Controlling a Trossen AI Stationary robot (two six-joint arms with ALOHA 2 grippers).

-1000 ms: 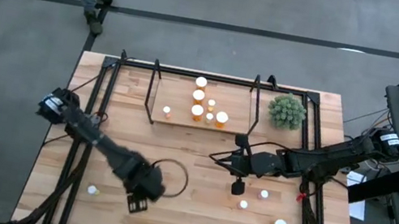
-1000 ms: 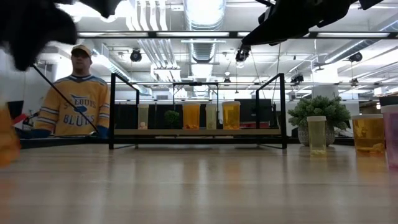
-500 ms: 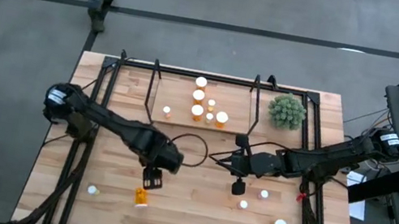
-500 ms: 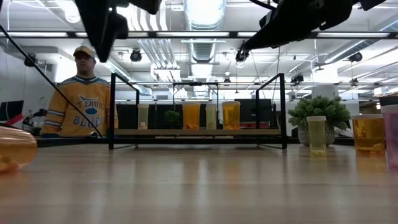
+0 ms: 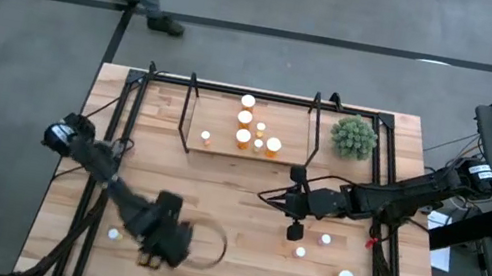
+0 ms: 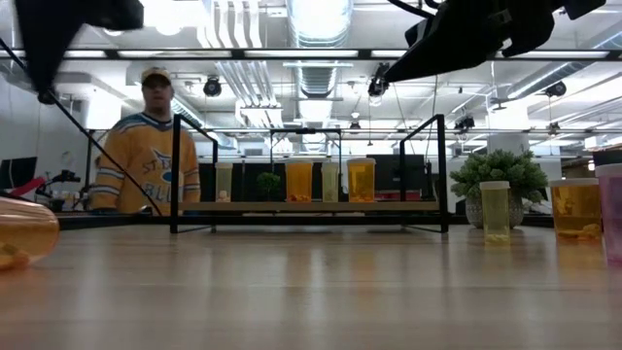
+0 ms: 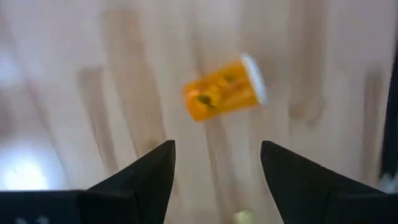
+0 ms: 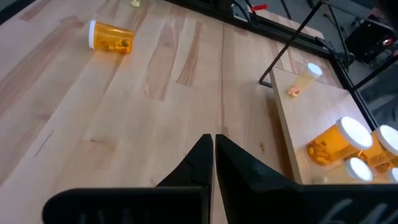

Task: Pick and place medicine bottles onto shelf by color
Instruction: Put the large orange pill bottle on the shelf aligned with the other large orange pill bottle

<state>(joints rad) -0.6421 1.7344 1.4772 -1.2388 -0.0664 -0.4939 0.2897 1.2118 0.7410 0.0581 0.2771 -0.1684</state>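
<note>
Fallen orange bottle (image 7: 222, 89): lies on its side on the tabletop (image 5: 237, 248) near the front-left corner, under the left gripper; in the right wrist view its long axis runs across the wood grain, white cap at one end.
Left gripper (image 5: 158, 244): hangs over the fallen orange bottle, fingers (image 7: 144, 177) partly open, holding and touching nothing.
Right gripper (image 5: 292, 232): waits right of the tabletop's middle, fingers pressed together, empty.
Shelf (image 5: 215, 143): by the back edge, carrying upright orange and pale bottles.
Change: half a second ago the left gripper was nearer the middle; it has swung back toward the front-left corner.
Loose bottles (image 5: 326, 239): upright near the front-right corner.
</note>
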